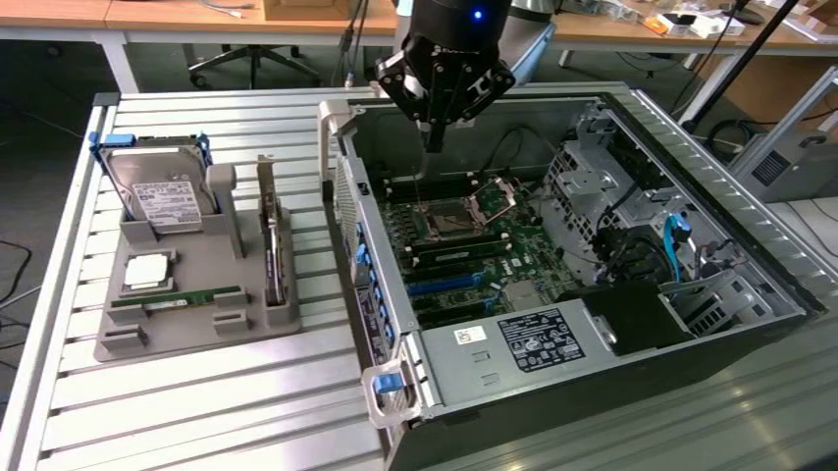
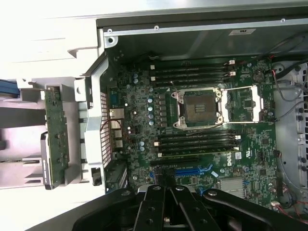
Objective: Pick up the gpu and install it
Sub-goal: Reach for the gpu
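Exterior view: the gpu (image 1: 270, 240) stands on its edge in the gray holder (image 1: 196, 319), well apart from the gripper (image 1: 433, 137). The gripper is closed on nothing and hangs over the open computer case (image 1: 452, 378). Not picked up yet, so all the work is left, I think.

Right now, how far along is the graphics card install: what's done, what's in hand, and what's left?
Nothing looks done yet. The graphics card stands on edge in the gray holder beside the computer case, untouched. The gripper is shut with nothing in it, hanging over the motherboard. Left: both the pickup and the install; the blue slot is empty.
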